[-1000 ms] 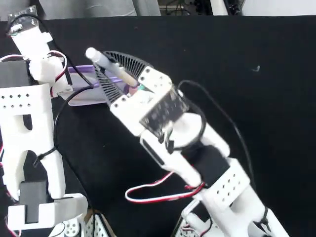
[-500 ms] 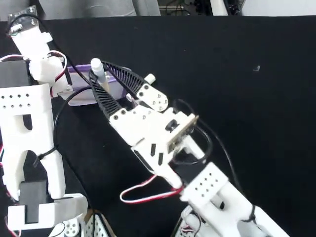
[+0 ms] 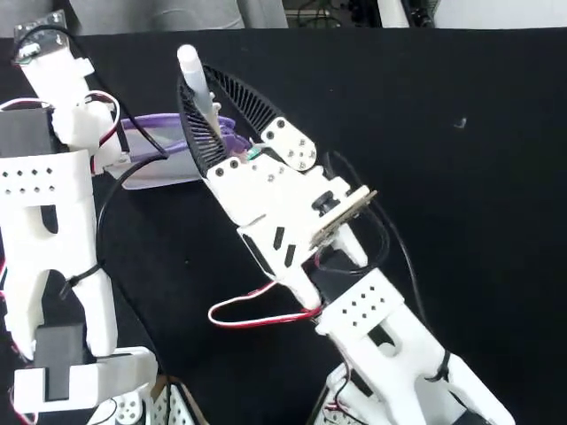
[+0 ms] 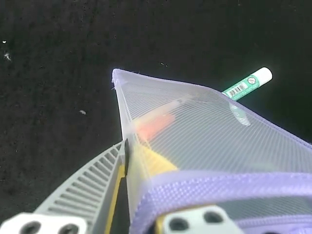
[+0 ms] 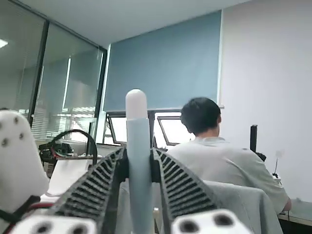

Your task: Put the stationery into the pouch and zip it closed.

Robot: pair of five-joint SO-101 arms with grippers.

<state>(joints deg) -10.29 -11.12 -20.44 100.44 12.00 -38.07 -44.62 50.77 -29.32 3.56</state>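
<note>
The pouch (image 3: 168, 152), clear mesh with purple trim, is held up above the table's far left. My left gripper (image 3: 113, 158) is shut on its near edge (image 4: 146, 190). Through the mesh (image 4: 195, 126) an orange and yellow item (image 4: 153, 124) shows inside. A green pen with a white cap (image 4: 246, 84) pokes out from behind the pouch's far side. My right gripper (image 3: 200, 87) hovers just right of the pouch, shut on a pale blue-white pen (image 3: 196, 81). That pen (image 5: 137, 131) stands up between the ribbed black fingers (image 5: 105, 175), its rounded tip pointing up and away from the table.
The black table (image 3: 443, 133) stretches open to the right and at the back. The left arm's white body (image 3: 49, 230) runs along the left edge. A red and white cable (image 3: 257, 317) loops under the right arm.
My right gripper has swung the pale pen from lying slanted to the left to pointing up and away, and its wrist has rolled. The left arm and pouch stay still.
</note>
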